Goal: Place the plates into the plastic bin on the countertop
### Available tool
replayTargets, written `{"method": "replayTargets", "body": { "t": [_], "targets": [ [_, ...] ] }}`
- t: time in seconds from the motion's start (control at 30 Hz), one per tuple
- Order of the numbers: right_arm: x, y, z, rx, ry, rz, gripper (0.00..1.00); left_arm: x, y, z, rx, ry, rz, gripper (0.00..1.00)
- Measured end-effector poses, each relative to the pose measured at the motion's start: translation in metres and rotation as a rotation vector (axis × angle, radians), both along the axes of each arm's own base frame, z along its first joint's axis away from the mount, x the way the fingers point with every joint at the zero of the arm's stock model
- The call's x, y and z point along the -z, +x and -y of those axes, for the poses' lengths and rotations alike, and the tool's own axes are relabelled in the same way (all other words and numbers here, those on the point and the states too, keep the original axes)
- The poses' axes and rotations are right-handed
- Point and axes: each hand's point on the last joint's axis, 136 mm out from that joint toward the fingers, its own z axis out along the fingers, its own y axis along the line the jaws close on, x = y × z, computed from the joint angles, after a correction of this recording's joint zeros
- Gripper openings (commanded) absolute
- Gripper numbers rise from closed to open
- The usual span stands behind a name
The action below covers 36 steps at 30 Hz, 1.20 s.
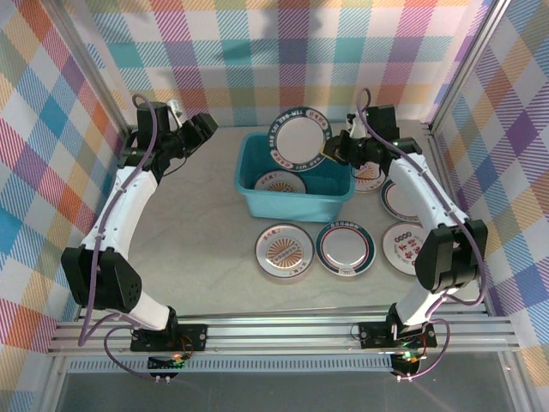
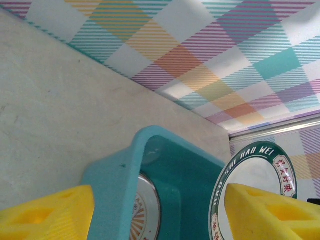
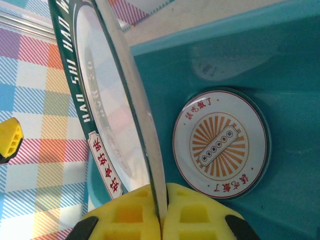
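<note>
One sunburst plate (image 1: 281, 182) lies inside the blue bin (image 1: 296, 206). The right gripper (image 3: 161, 200), clamped on a green-rimmed plate (image 1: 300, 137), holds it on edge above the bin. The left gripper (image 1: 204, 129) hangs open nearby. About five plates (image 1: 345, 247) remain on the countertop (image 1: 206, 232).

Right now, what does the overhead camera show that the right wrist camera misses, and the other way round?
Overhead: the left gripper open, off to the left of the plastic bin, and three plates in a row on the countertop in front of it. Right wrist: up close, yellow pads pinching the edge of the teal-rimmed plate, its rim lettering readable, and red characters on the sunburst plate. Shared: that teal-rimmed plate held on edge above the bin by the right gripper, the sunburst plate lying inside.
</note>
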Motion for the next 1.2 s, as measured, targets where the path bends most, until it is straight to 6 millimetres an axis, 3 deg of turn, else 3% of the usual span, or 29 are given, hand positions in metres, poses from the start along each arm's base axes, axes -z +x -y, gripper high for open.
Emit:
{"method": "replayTargets", "body": {
  "t": [0.3, 0.6, 0.87, 1.2],
  "targets": [
    [0.044, 0.0, -0.014, -0.035, -0.036, -0.139, 0.0, 0.064, 0.013, 0.004, 0.036, -0.01, -0.138, 0.7],
    [0.067, -0.009, -0.037, -0.086, -0.056, -0.208, 0.0, 0.102, 0.025, 0.018, 0.106, -0.052, -0.208, 0.69],
    [0.104, -0.007, -0.046, -0.097, -0.065, -0.306, 0.0, 0.108, 0.028, 0.026, 0.135, -0.067, -0.21, 0.7],
    [0.126, -0.003, -0.05, -0.108, -0.064, -0.358, 0.0, 0.108, 0.028, 0.026, 0.142, -0.059, -0.204, 0.69]
  ]
}}
